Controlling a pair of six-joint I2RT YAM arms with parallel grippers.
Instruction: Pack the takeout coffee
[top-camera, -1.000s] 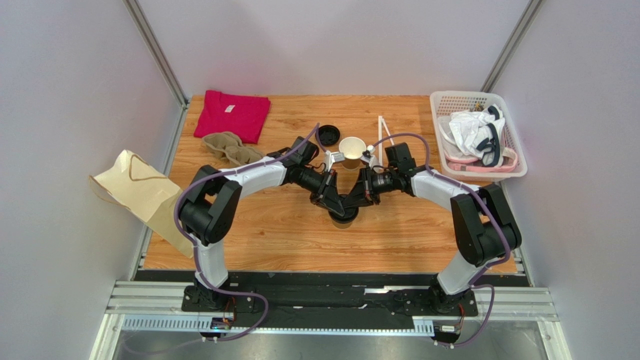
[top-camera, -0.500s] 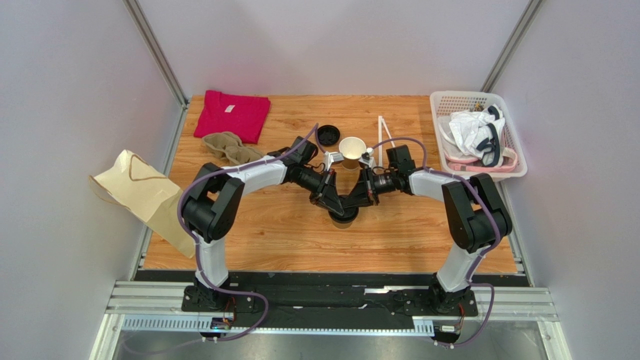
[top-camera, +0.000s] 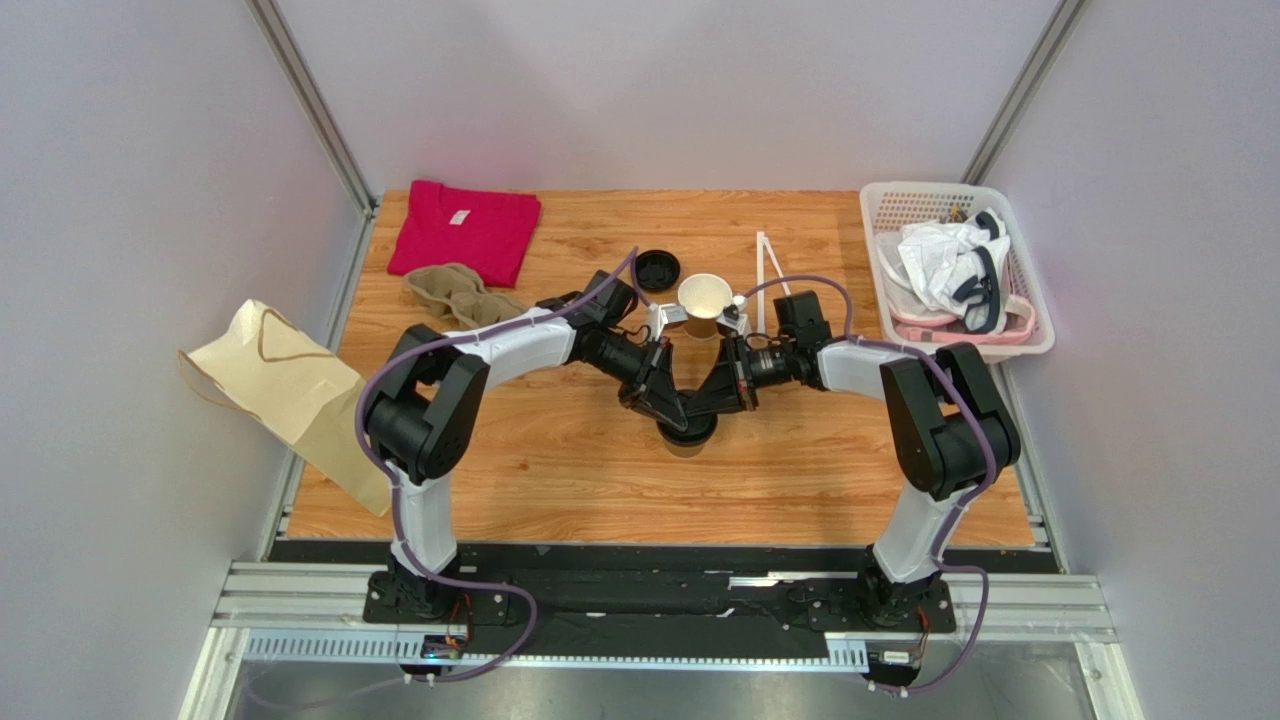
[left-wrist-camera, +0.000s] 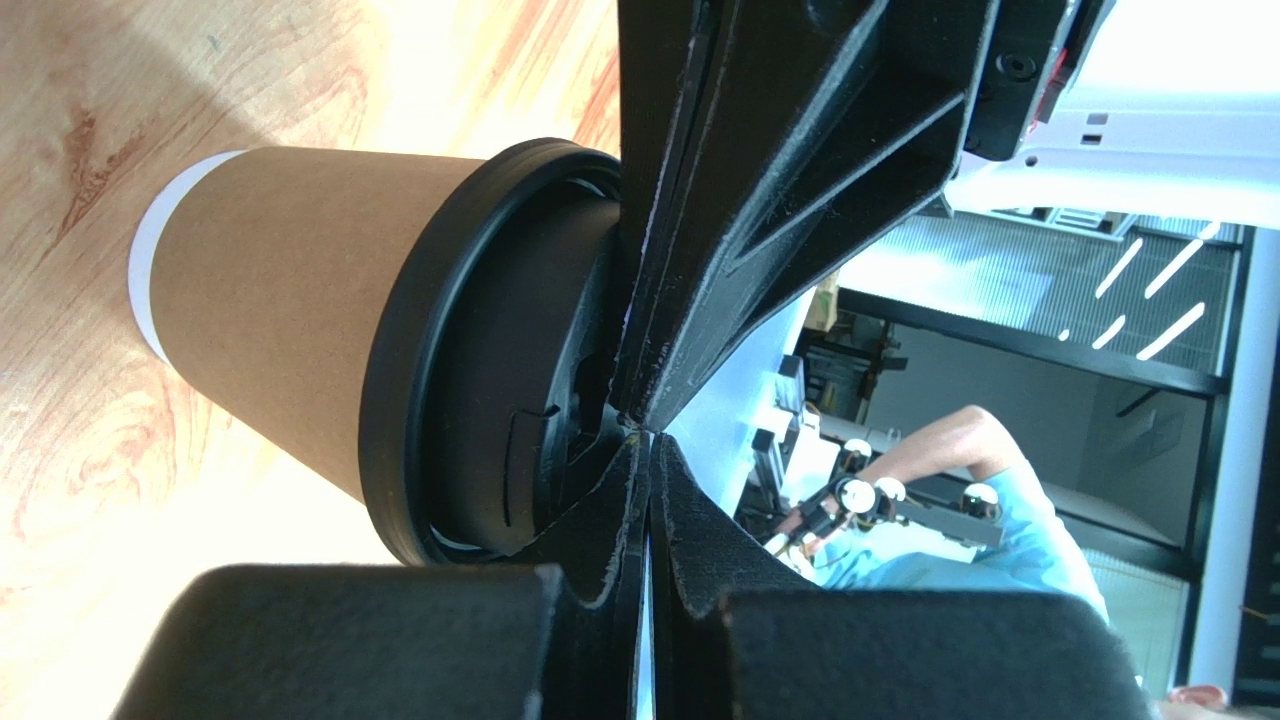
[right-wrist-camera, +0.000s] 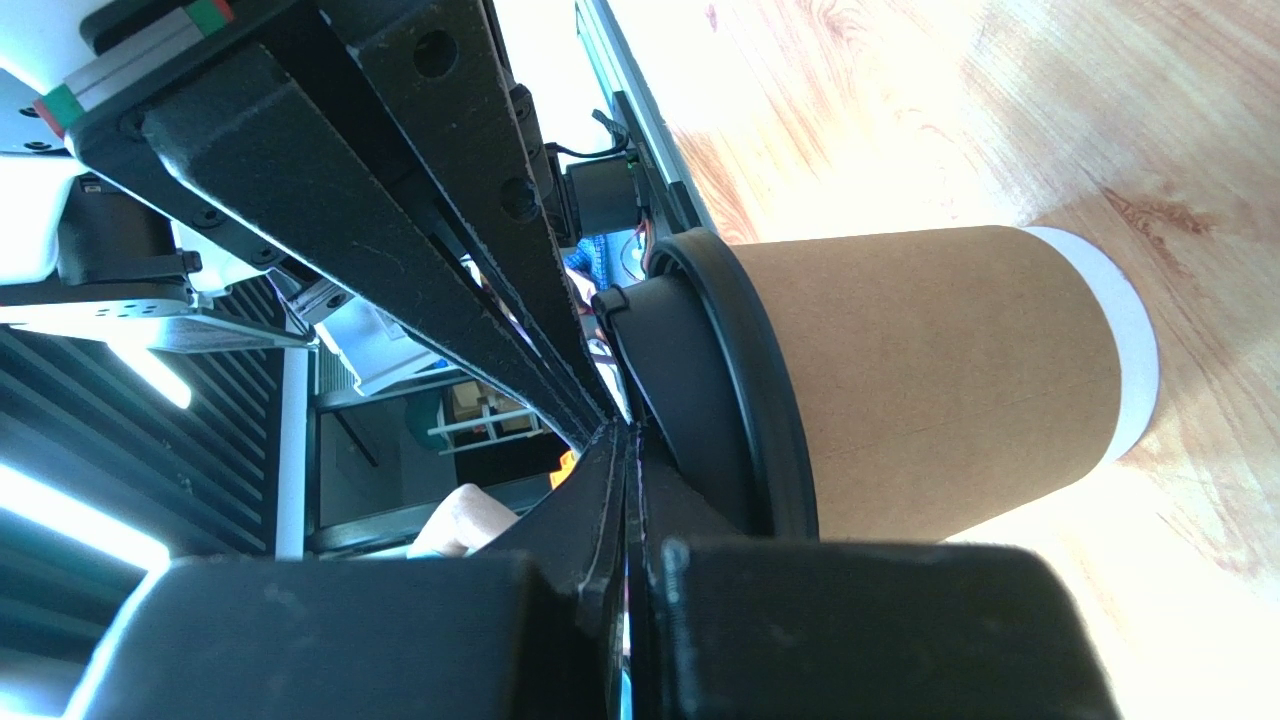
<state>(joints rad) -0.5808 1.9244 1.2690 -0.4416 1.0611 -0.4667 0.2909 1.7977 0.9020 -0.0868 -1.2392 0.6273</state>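
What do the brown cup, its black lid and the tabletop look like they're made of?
Tan-brown cup: likely matte kraft paper, plain dull brown wall with a white band at the base. Round black lid: probably moulded plastic, smooth, slightly glossy, with a raised rim. Tabletop: wood or wood-look laminate, showing grain and knots; I cannot tell which.

Wood-grain table (top-camera: 571, 473); pale grey walls (top-camera: 676, 75) on three sides; even light.
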